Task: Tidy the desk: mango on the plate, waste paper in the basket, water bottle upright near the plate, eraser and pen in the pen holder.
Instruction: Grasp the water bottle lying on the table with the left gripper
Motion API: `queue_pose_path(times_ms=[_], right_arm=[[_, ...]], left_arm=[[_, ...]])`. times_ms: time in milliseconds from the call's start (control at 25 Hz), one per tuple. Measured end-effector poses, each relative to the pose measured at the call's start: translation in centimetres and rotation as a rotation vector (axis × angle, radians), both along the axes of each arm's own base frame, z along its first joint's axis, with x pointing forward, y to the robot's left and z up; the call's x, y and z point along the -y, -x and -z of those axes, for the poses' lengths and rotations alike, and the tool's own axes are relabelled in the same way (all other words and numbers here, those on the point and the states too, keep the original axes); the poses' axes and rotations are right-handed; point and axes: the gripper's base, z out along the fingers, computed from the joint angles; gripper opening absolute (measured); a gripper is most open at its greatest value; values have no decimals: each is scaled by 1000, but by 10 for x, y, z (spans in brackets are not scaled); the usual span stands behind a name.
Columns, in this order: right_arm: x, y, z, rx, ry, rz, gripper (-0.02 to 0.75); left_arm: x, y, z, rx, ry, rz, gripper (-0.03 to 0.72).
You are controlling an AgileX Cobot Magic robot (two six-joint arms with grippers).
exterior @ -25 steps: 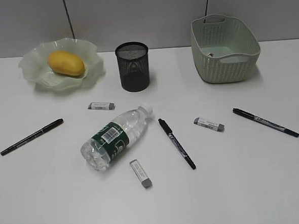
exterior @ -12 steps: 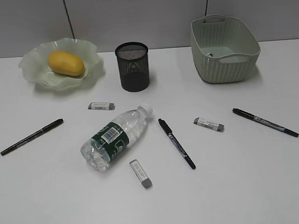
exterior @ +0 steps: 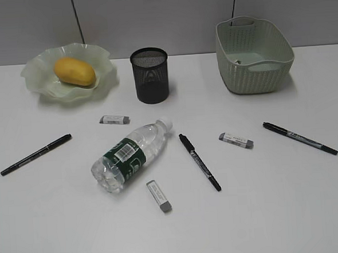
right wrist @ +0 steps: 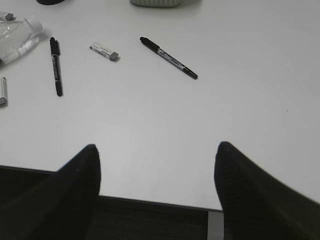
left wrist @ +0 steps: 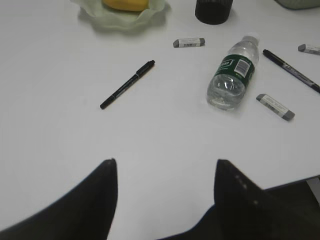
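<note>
The yellow mango [exterior: 74, 71] lies on the ruffled green plate [exterior: 40, 91] at the back left. The water bottle [exterior: 128, 156] lies on its side mid-desk, cap toward the black mesh pen holder [exterior: 150, 75]. Three erasers [exterior: 114, 119] [exterior: 236, 140] [exterior: 159, 196] and three pens [exterior: 36, 154] [exterior: 199, 162] [exterior: 300, 137] lie flat around it. The green basket [exterior: 254, 55] stands at the back right. The waste paper is hidden. My left gripper [left wrist: 165, 162] and right gripper [right wrist: 156, 147] hang open and empty near the desk's front edge, out of the exterior view.
The white desk [exterior: 277, 211] stretches bare in front of the objects. A grey wall runs close behind the plate, holder and basket. The desk's front edge [right wrist: 150, 201] shows under the right gripper, with dark floor below it.
</note>
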Motion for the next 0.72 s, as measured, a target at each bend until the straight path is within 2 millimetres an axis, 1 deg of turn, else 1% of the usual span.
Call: queue_pose_path(times_ms=[120, 280, 520, 600, 640, 720], right_arm=[[0, 0, 0, -1, 0, 0, 561], [0, 0, 1, -2, 0, 0, 561], [0, 0, 1, -3, 0, 0, 561], [0, 0, 1, -3, 0, 0, 561], [0, 0, 1, -3, 0, 0, 561], [0, 0, 1, -3, 0, 0, 561]], left_arm=[[2, -14, -3, -47, -5, -3, 466], [5, -44, -18, -61, 3, -15, 489], [17, -103, -31, -138, -19, 20, 530], [25, -123, -35, -183, -30, 51, 533], [31, -139, -32, -232, -41, 70, 534], [43, -158, -31, -278, -56, 109, 535]])
